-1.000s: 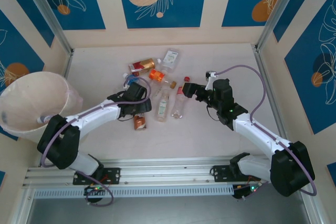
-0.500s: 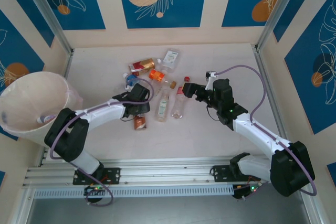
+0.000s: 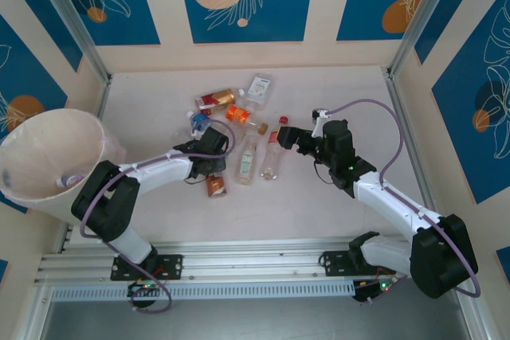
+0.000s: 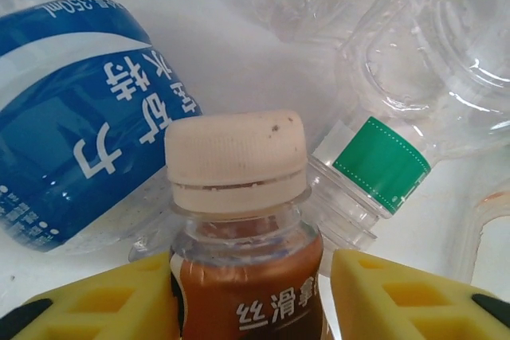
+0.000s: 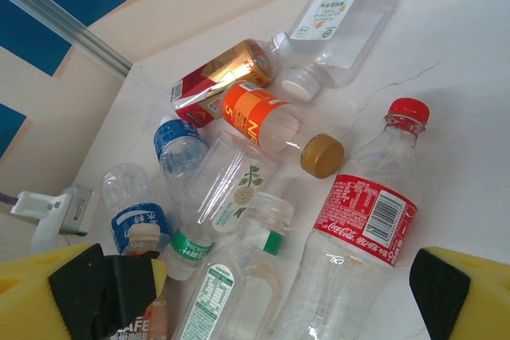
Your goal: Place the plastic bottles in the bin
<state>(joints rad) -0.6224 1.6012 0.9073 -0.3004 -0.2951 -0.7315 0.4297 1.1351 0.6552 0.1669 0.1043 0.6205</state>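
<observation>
A brown-label bottle (image 3: pixel 214 186) with a cream cap (image 4: pixel 237 157) lies at the near edge of a heap of plastic bottles. My left gripper (image 3: pixel 211 178) straddles its neck. In the left wrist view the left yellow pad (image 4: pixel 127 300) touches the label and the right pad (image 4: pixel 398 300) stands a sliver off it. A blue-label bottle (image 4: pixel 72 133) and a green-banded clear one (image 4: pixel 382 161) lie just beyond. My right gripper (image 3: pixel 287 136) hovers open beside the red-label cola bottle (image 5: pixel 366 220), holding nothing. The bin (image 3: pixel 40 157) stands at the far left.
The heap also holds an orange-label bottle (image 3: pixel 239 115), a red-and-gold one (image 3: pixel 215 101) and a clear white-label one (image 3: pixel 257 87). Walls with metal posts (image 3: pixel 406 29) close the table in on three sides. A rail (image 3: pixel 255 256) runs along the front.
The left gripper's jaws have narrowed round the brown bottle, and its arm has settled lower over it. The right arm has not moved.
</observation>
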